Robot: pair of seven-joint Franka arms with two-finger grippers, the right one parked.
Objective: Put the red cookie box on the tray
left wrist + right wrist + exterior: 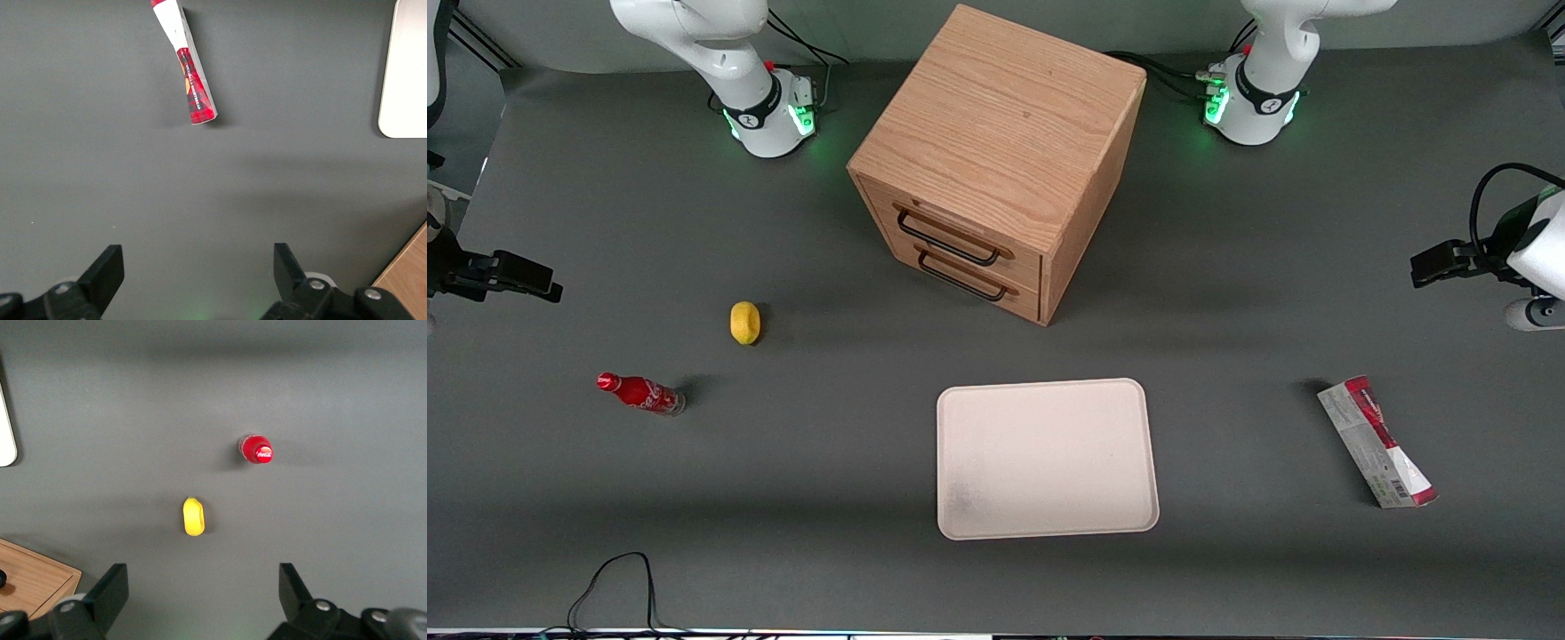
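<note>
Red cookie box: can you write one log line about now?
stage: not started | red cookie box: on table, toward working arm's end, untouched | tray: holds nothing | gripper: open, above bare table, apart from box

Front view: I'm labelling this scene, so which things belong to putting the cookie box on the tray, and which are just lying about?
Job: red cookie box, tray, open gripper above the table.
Lying about: drawer cabinet, lemon, soda bottle.

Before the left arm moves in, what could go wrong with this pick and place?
The red cookie box stands on a narrow edge, so the open pincer, hovering well away from it, may tip it. It lies skewed to the tray, so it may land across the low rim.
</note>
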